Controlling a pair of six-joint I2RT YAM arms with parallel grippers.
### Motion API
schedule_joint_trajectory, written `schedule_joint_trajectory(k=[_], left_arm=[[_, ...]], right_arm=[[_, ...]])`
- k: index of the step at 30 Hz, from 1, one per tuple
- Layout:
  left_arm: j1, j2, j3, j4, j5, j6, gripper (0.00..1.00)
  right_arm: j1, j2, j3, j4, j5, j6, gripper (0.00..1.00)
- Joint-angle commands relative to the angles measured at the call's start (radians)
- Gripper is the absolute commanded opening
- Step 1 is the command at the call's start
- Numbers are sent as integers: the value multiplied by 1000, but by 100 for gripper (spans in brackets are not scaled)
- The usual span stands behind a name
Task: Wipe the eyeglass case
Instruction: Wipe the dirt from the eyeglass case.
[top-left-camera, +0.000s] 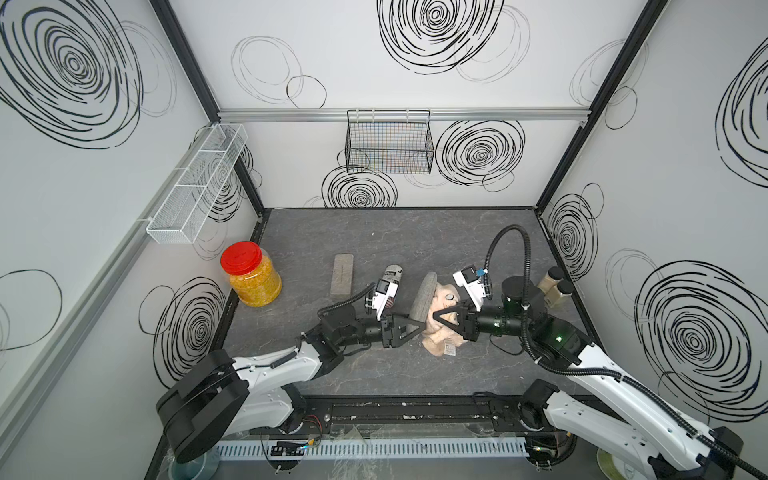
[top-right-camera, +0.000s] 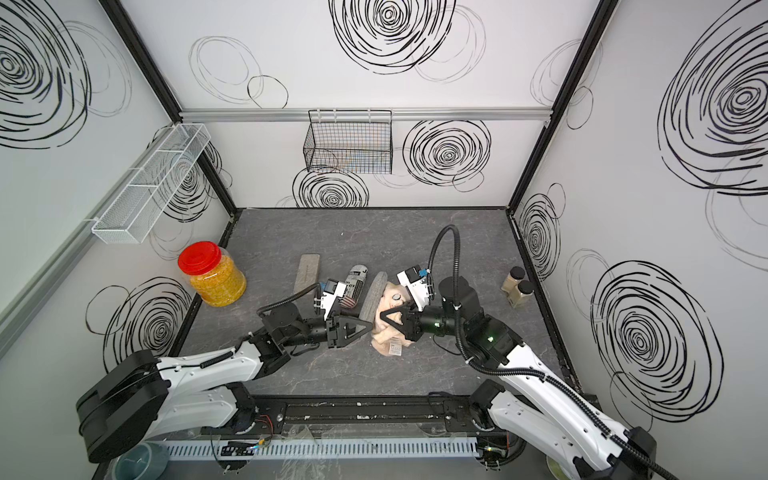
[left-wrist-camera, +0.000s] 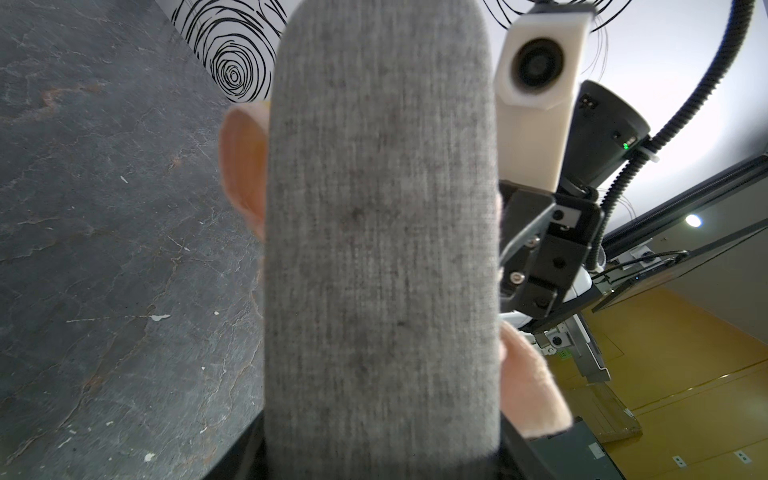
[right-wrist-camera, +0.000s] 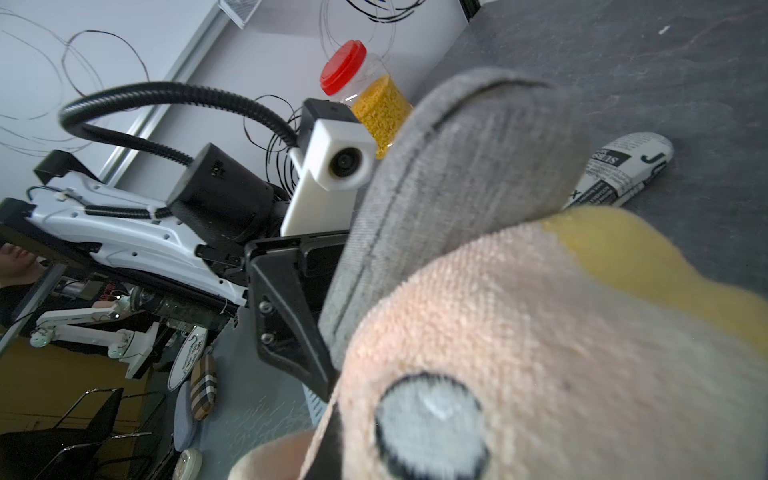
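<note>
The grey fabric eyeglass case (top-left-camera: 424, 297) is lifted off the table and tilted, its near end clamped in my left gripper (top-left-camera: 417, 326), which is shut on it. In the left wrist view the eyeglass case (left-wrist-camera: 382, 249) fills the middle and hides the jaws. A peach cloth (top-left-camera: 436, 343) with a stitched grey eye patch is bunched in my right gripper (top-left-camera: 436, 316), which is shut on it. The cloth (right-wrist-camera: 540, 353) presses against the right side of the case (right-wrist-camera: 457, 174). Both top views show the two grippers tip to tip, case (top-right-camera: 374, 297) beside cloth (top-right-camera: 384, 343).
A newsprint-patterned case (top-left-camera: 392, 272) lies just behind my left wrist, and a flat brown pouch (top-left-camera: 342, 274) lies left of it. A red-lidded jar (top-left-camera: 251, 276) stands at the left wall, two spice bottles (top-left-camera: 555, 286) at the right wall. A black wire basket (top-left-camera: 388, 141) hangs on the back wall.
</note>
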Motion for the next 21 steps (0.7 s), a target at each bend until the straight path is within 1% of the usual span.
schedule_joint_trajectory(k=[1,3,5,7,9,11,12,14,15,17,19,21], left_arm=[[-14,-23,23,-79,1,78,60],[-34,-48,58,-255,-36,177,60],[-68,-77,96,-432,-102,282,60],[-102,-98,125,-563,-173,351,60],[-145,-120,164,-695,-279,413,59],[-214,-138,223,-850,-437,491,59],[-253,-142,251,-918,-519,531,59],[-320,-134,304,-1040,-668,593,60],[-345,-125,324,-1084,-718,619,60],[-400,-105,364,-1155,-792,680,61],[-446,-91,396,-1198,-831,737,61],[-474,-74,429,-1237,-855,788,62]], right_arm=[[-27,-29,91,53,3,-9,0],[-60,-31,111,18,122,-14,0],[-93,-40,118,-11,251,-21,0],[-120,-53,123,-40,385,-21,0],[-146,-64,122,-71,494,-29,1],[-181,-60,128,-109,537,-40,1],[-199,-53,135,-127,528,-49,1],[-228,-40,145,-154,466,-73,1],[-241,-32,151,-161,425,-88,0],[-260,-9,170,-183,319,-120,0],[-271,19,185,-201,207,-150,0],[-275,53,190,-208,70,-170,0]])
